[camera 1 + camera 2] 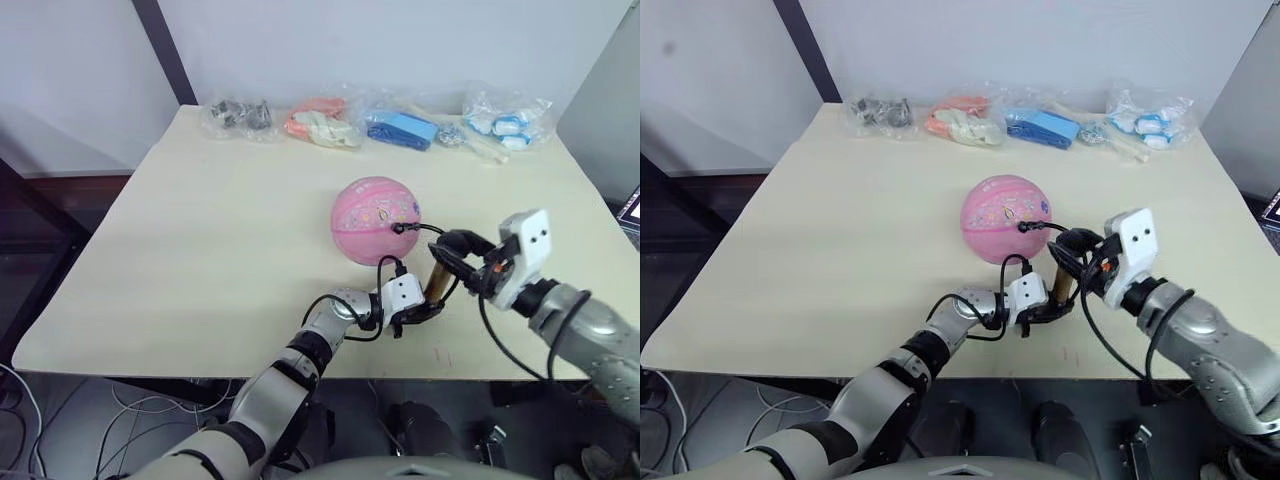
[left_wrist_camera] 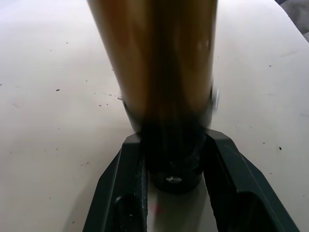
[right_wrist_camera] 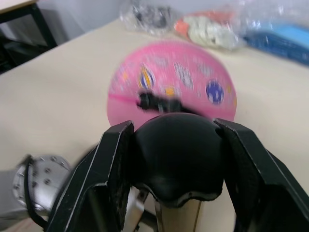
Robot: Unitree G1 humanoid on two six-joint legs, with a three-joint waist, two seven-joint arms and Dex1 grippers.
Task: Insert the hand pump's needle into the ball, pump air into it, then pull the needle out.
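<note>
A: How does the ball (image 1: 375, 219) look to us?
B: Pink, round and full, with small colourful prints. It sits on the desk (image 1: 200, 250) a little right of centre, just beyond both grippers. A small black fitting is pressed against its near right side, and the thin black hose (image 1: 428, 229) curves from there toward the pump; we cannot make out the needle itself.
A: And the hand pump (image 1: 436, 281)?
B: One slim gold-bronze cylinder with black ends, standing nearly upright just in front of the ball. The left gripper (image 2: 175, 159) has its fingers (image 2: 126, 179) clamped on the black base of it. The right gripper (image 3: 176, 164) has its fingers (image 3: 108, 174) closed around the black handle (image 3: 176, 157) on top.
A: What do we count?
B: One ball, one pump, one hose, two grippers. Along the far edge of the desk we see about four clear plastic bags (image 1: 410, 128) of small items in a row, well apart from the ball.
</note>
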